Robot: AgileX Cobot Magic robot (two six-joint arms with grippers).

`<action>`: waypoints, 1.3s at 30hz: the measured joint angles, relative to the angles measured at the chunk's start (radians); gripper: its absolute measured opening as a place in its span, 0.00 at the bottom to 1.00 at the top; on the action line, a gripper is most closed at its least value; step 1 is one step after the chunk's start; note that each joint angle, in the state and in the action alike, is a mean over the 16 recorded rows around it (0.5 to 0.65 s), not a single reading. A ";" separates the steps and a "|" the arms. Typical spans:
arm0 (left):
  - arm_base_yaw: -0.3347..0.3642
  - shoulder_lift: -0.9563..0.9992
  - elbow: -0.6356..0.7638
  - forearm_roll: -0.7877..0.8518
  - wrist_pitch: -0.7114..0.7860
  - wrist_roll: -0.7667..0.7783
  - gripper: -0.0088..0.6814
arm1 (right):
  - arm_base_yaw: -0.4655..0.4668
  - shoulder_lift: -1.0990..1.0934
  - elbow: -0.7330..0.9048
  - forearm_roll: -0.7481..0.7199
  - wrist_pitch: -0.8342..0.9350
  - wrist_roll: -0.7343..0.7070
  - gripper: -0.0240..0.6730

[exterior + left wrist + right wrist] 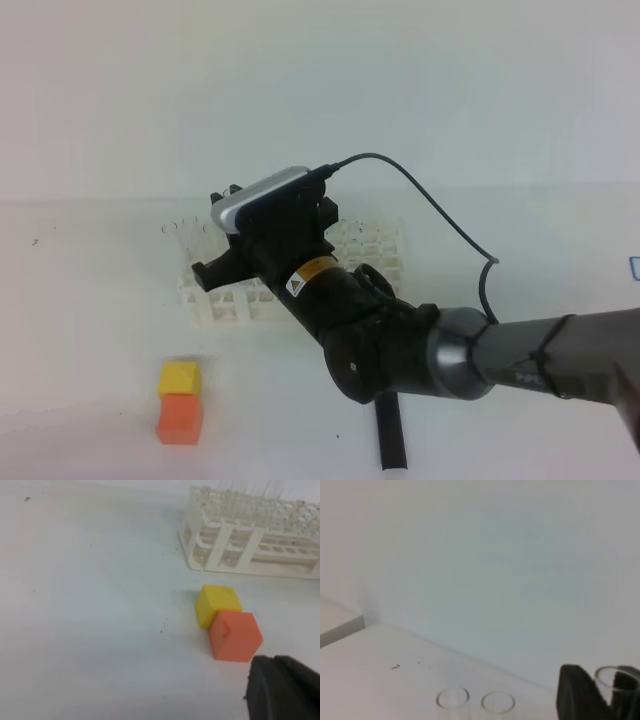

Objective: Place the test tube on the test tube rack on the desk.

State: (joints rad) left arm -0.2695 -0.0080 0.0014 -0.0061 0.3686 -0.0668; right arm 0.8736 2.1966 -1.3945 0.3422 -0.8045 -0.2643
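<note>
Between the right claw's (605, 692) black fingers (577, 695) sits the tube (616, 679), its open rim showing in the right wrist view, pinched upright. Left of that claw, two more clear tubes (452, 698) stand side by side. Below the claw lies the rack (370, 250), on the desk (90, 330). Down-left of the claw, well apart, a yellow block (179, 379) touches an orange block (180, 419). Only a dark corner of the left claw (282, 690) shows (pressed together), just beside the orange block.
</note>
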 joint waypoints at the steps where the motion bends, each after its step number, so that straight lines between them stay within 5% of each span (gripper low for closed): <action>1: 0.000 0.000 0.000 0.001 -0.001 -0.012 0.01 | 0.000 0.003 0.000 0.000 -0.001 0.000 0.21; 29: 0.000 0.000 0.000 0.006 -0.009 -0.076 0.01 | 0.002 0.091 -0.003 0.009 -0.066 0.000 0.22; 39: 0.000 0.000 0.000 0.006 -0.010 -0.077 0.01 | 0.003 0.091 -0.003 0.022 -0.059 -0.002 0.31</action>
State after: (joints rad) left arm -0.2695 -0.0080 0.0014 0.0000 0.3587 -0.1439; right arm 0.8767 2.2878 -1.3971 0.3647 -0.8631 -0.2662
